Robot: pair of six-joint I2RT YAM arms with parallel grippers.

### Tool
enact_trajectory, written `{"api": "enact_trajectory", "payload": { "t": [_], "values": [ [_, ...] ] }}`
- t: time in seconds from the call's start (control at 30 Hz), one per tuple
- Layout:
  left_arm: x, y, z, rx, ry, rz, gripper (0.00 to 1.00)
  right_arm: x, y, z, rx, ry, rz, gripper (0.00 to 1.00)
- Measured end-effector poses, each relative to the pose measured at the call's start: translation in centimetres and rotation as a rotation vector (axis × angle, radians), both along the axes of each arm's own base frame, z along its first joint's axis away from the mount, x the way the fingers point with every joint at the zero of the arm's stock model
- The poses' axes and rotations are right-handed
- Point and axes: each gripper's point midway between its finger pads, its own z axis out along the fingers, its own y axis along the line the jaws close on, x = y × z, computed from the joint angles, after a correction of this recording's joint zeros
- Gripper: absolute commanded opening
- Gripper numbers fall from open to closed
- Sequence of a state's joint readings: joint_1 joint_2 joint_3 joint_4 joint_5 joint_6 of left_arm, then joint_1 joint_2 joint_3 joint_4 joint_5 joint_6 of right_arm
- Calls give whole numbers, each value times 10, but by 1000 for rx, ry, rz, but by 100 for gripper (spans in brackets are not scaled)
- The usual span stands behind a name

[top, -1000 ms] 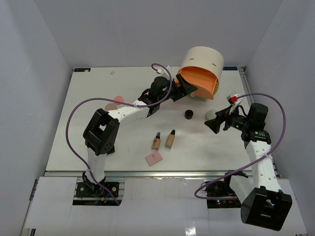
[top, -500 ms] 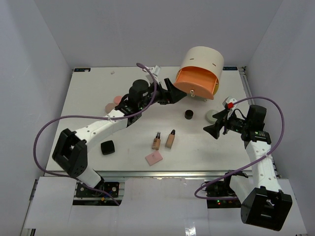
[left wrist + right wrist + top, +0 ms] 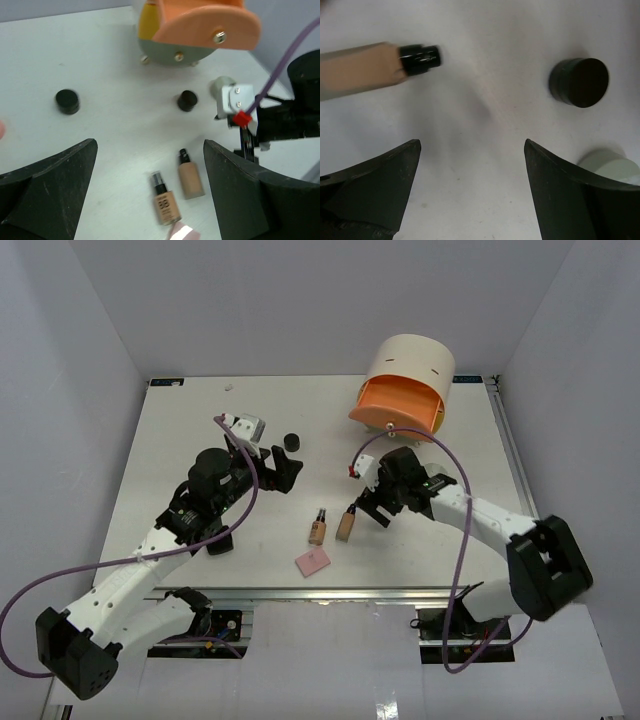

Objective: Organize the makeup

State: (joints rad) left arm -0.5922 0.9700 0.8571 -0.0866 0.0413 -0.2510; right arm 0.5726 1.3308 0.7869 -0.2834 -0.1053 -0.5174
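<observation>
Two beige black-capped bottles lie side by side at the table's middle, with a flat pink square just in front of them. My left gripper is open and empty, hovering left of and behind the bottles. A small black round jar sits just beyond it. My right gripper is open and empty, low over the table right of the bottles; its wrist view shows one bottle, a second black jar and the pale green jar. My left arm partly hides the black compact.
The big cream cylinder with an open orange drawer stands at the back right. In the left wrist view the right arm's wrist is close to the right of the bottles. Grey walls enclose the table.
My left arm has pulled back from the cylinder toward the near left. My right arm has swung left from the right edge to the bottles. The black jar behind the left gripper is now uncovered.
</observation>
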Motion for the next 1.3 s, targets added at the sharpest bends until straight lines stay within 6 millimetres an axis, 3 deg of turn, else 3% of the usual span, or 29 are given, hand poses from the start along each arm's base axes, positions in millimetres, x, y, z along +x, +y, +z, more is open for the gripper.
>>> {"api": "enact_trajectory", "payload": {
  "t": [0.13,0.33,0.93,1.17,1.3],
  "values": [
    [-7,27,-23,74,-10,82,98,42,-1,-7,-109,-31,-150,90],
    [-6,43,-16,102,-57,146,98,73,-2,1,-136,-85,-282,90],
    [-5,47,-15,121,-70,161,98,100,-16,-22,-185,-93,-394,100],
    [-5,48,-15,121,-70,162,98,107,-23,-35,-180,-63,-415,91],
    [-5,48,-15,121,-70,163,98,106,-18,-41,-158,-41,-395,89]
  ]
}}
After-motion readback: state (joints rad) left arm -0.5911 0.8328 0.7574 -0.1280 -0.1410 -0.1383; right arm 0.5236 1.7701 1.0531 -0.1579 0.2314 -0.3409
